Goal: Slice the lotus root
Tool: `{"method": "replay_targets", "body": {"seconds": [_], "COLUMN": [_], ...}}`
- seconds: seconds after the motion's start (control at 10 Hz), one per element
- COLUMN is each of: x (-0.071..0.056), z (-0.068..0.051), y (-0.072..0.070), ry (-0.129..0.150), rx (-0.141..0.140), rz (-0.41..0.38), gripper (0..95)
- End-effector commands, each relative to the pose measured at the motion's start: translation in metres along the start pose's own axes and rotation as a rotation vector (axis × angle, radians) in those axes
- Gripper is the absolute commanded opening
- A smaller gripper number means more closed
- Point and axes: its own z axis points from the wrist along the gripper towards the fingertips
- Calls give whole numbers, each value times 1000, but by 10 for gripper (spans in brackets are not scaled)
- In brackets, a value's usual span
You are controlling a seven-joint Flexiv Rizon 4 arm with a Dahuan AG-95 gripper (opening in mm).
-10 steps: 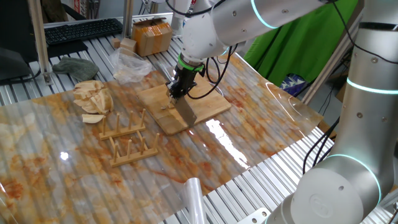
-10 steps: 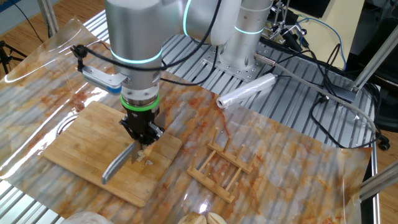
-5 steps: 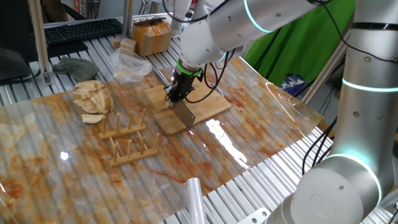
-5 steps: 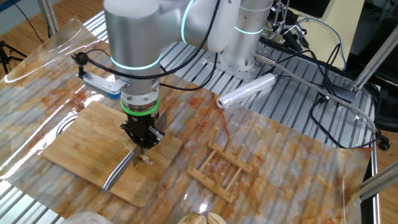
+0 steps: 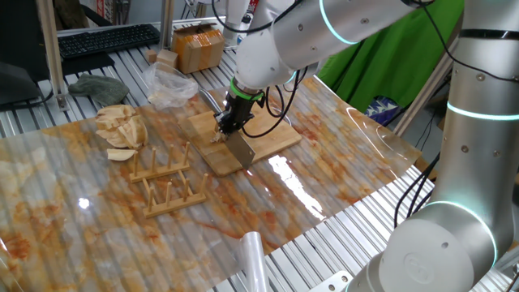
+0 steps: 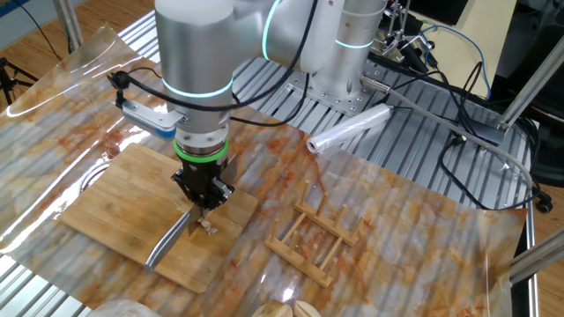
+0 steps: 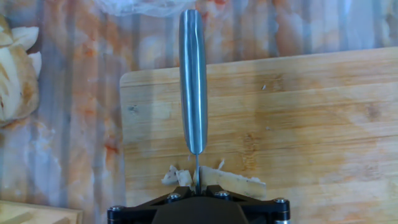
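Note:
My gripper (image 5: 226,123) (image 6: 204,201) (image 7: 196,188) is shut on the cleaver. The cleaver's handle points away from my hand, and in the hand view mostly its grey handle shows. The blade (image 5: 241,149) (image 6: 167,244) stands edge-down on the wooden cutting board (image 5: 272,139) (image 6: 106,198) (image 7: 311,124). The lotus root (image 7: 233,181) (image 6: 205,229) lies as a few thin pale slices on the board, right under my fingers and on both sides of the blade near its gripped end.
A heap of pale wedges (image 5: 120,128) (image 7: 15,74) lies left of the board. A wooden rack (image 5: 166,182) (image 6: 313,238) stands just in front. A crumpled plastic bag (image 5: 170,85), a cardboard box (image 5: 197,47) and a film roll (image 6: 348,130) lie further off.
Over the last second my gripper and the cleaver have shifted a little down towards the board. In the last half second almost nothing has moved.

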Motion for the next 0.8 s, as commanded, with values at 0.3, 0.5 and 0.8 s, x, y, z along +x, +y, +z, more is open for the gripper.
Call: {"method": "replay_targets", "body": {"seconds": [0.3, 0.5, 0.8], "x": [1, 1, 0], "z": [9, 18, -2], "y": [0, 0, 10], "ry": [-32, -27, 9], "rx": [2, -1, -116], "rz": [0, 0, 102], "gripper": [0, 0, 0]}}
